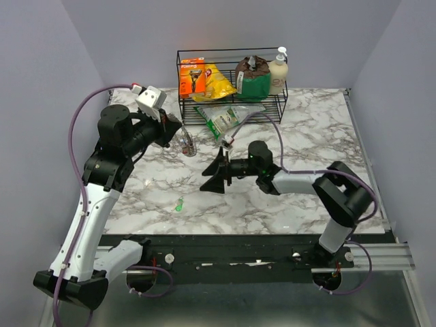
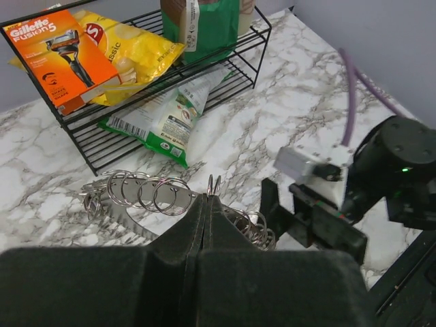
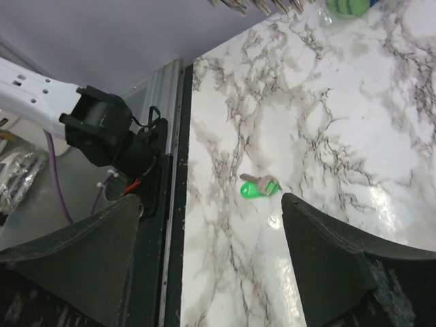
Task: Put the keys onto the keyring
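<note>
Left fingers: the left gripper (image 2: 206,204) was pinched fully shut on the wire of the keyring (image 2: 146,194), with a bit of ring poking up out of the closed tips.
Keyring: held up in that grip just in front of the wire rack (image 2: 102,146), looked to be off the table (image 2: 286,116), and was already fringed with a bunch of little silver keys and loops.
Right fingers: the right gripper (image 3: 211,204) was spread wide with nothing in it, aimed sideways over the marble.
Green key: the green-headed key (image 3: 257,188) lay flat and loose on the table, framed between the open jaws in the wrist view but untouched, well apart from the ring.
Done so far: honestly just the setup, ring gripped and presented.
Left to do: green key looked like it needed grabbing, carrying over and threading on, so pretty early days.
Blue-headed key: couldn't make it out for sure.
</note>
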